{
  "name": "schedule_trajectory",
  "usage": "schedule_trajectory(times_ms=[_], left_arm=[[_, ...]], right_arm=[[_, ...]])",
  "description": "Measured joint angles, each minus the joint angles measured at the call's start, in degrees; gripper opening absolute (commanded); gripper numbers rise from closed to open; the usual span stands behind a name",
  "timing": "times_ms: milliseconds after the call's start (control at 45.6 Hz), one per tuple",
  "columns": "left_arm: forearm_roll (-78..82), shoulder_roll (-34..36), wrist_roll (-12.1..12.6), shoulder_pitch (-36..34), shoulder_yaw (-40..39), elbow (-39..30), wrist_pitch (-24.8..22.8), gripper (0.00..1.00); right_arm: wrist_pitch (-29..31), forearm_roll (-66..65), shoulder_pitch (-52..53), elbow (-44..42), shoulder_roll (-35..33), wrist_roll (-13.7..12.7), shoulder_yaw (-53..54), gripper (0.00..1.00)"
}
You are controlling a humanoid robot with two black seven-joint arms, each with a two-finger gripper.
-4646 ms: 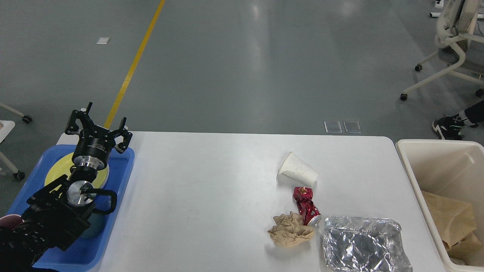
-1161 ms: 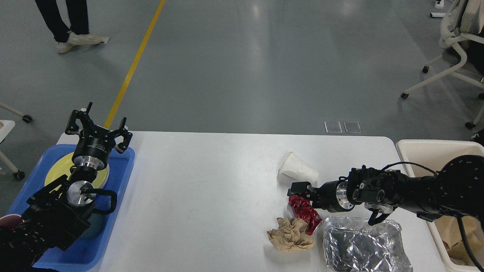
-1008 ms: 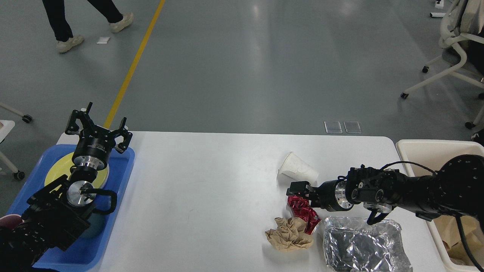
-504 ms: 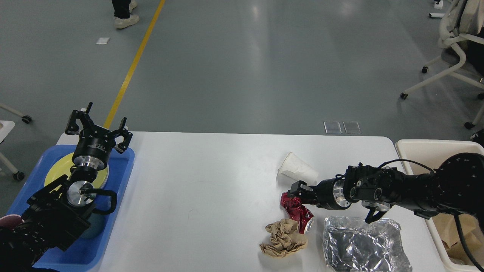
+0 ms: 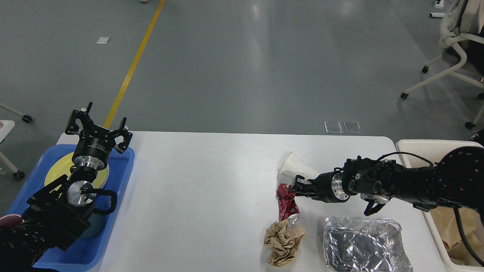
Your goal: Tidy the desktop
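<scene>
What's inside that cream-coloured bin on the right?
In the bin, crumpled brown paper lies toward the bottom. The right arm crosses over it and the picture's edge cuts it off, so anything deeper or further right can't be seen.

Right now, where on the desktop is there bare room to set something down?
The desktop is bare from the blue tray across to the paper cup. Crowded at right: cup, crushed red can, brown paper wad, foil tray, with the right claw at the can.
</scene>
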Motion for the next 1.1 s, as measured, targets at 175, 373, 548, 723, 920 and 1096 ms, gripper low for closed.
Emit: schedule_trajectory(times_ms=[175,373,548,723,920,1096], left_arm=[[0.0,0.0,0.0,0.0,0.0,0.0,0.0,0.97],[0.0,0.0,0.0,0.0,0.0,0.0,0.0,0.97],[0.0,0.0,0.0,0.0,0.0,0.0,0.0,0.97],[0.0,0.0,0.0,0.0,0.0,0.0,0.0,0.97],[0.0,0.0,0.0,0.0,0.0,0.0,0.0,0.97],[0.0,0.0,0.0,0.0,0.0,0.0,0.0,0.97]], right_arm=[[4.7,0.4,3.6,0.2,-2.3,0.0,-0.7,0.00],[5.8,0.4,4.4,0.2,-2.8,0.0,-0.9,0.00],[6.4,0.3,4.4,0.2,-2.8,0.0,-1.1,0.00],[10.4,0.3,4.8,0.7,-3.5,0.0,-1.5,0.53],[12.5,0.4,7.4,0.7,-5.9,-0.1,-2.5,1.00],[15.8,0.2,13.6,2.1,-13.3,-0.1,-4.1,1.00]])
